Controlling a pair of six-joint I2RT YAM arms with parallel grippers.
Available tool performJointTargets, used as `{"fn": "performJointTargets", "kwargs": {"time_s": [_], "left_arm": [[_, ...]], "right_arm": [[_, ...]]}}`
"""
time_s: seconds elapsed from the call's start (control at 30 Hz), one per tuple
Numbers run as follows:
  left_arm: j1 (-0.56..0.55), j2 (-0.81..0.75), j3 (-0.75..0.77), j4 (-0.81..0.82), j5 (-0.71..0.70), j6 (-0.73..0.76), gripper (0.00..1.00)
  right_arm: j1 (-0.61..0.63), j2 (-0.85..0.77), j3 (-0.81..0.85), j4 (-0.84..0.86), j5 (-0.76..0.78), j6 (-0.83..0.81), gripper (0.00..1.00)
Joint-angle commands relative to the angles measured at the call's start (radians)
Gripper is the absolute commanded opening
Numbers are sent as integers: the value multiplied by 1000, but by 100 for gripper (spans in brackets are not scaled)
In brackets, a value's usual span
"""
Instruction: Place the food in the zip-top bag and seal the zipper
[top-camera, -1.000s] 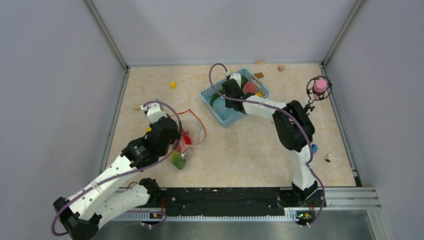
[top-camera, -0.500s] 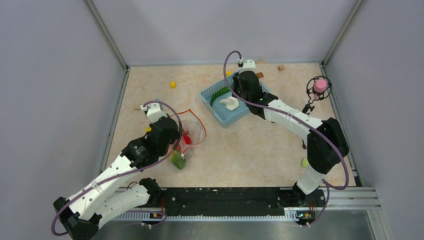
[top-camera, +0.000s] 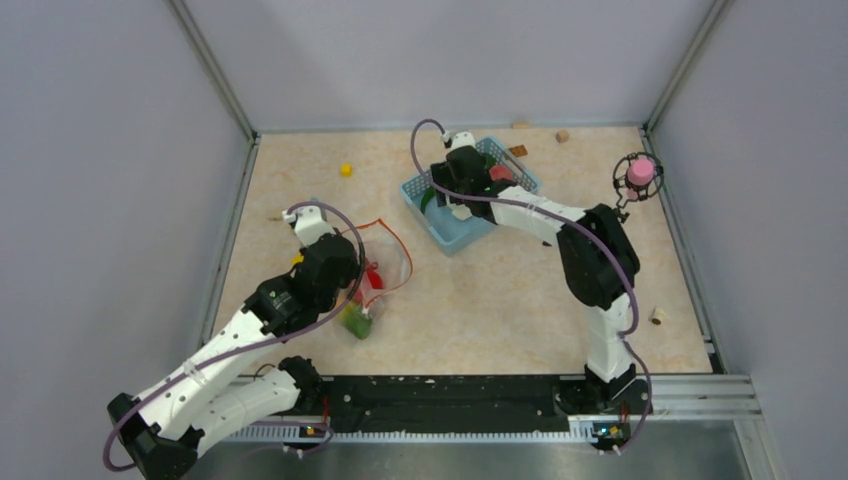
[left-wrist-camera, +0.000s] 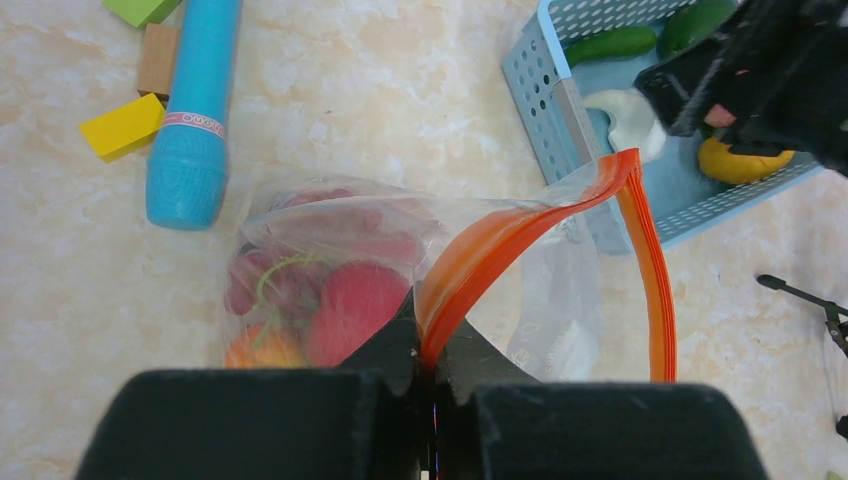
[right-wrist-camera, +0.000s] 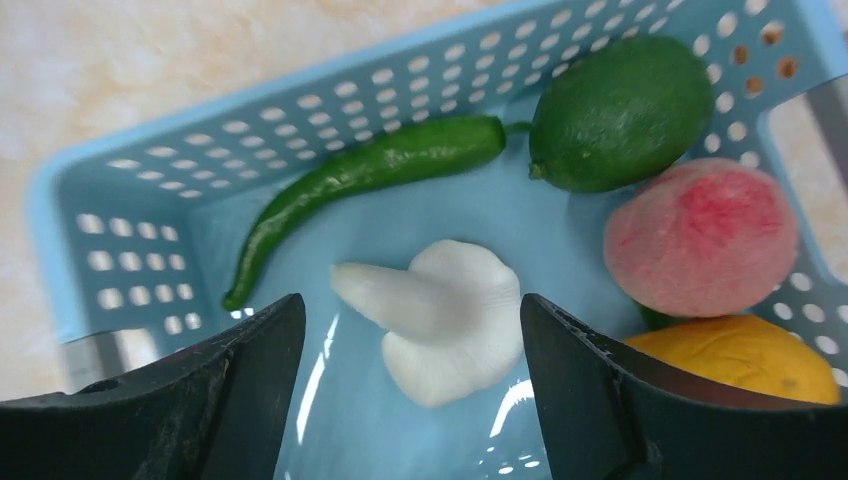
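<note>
Left gripper (left-wrist-camera: 428, 365) pinches crinkly bag's (left-wrist-camera: 330, 230) orange zipper (left-wrist-camera: 500, 240); right gripper (right-wrist-camera: 408, 305) straddles smooth mushroom (right-wrist-camera: 450, 330).

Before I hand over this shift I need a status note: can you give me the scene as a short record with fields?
Left gripper: shut on the zipper, holding the zip-top bag mouth open
Right gripper: open, hovering over the blue basket, above the white mushroom-shaped piece
In bag: red fruit, purple grapes, orange fruit
In basket: long green chili, round green fruit, pink peach, yellow fruit
Seal: not yet closed
</note>
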Motion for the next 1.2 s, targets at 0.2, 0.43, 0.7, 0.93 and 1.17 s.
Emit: {"fn": "performJointTargets", "kwargs": {"time_s": [0.2, 0.43, 0.7, 0.93, 1.17], "left_arm": [[4, 12, 4, 30, -25, 2, 0], [4, 9, 3, 28, -29, 1, 0], [4, 5, 2, 31, -20, -2, 0], [4, -7, 2, 30, -1, -2, 0], [4, -30, -8, 41, 12, 1, 0]], "right_arm": [[-17, 243, 191, -105, 26, 19, 68], [-21, 232, 168, -105, 75, 52, 10], [-18, -85, -73, 53, 21, 50, 3], [35, -391, -283, 186, -230, 60, 3], [165, -573, -439, 437, -632, 162, 2]]}}
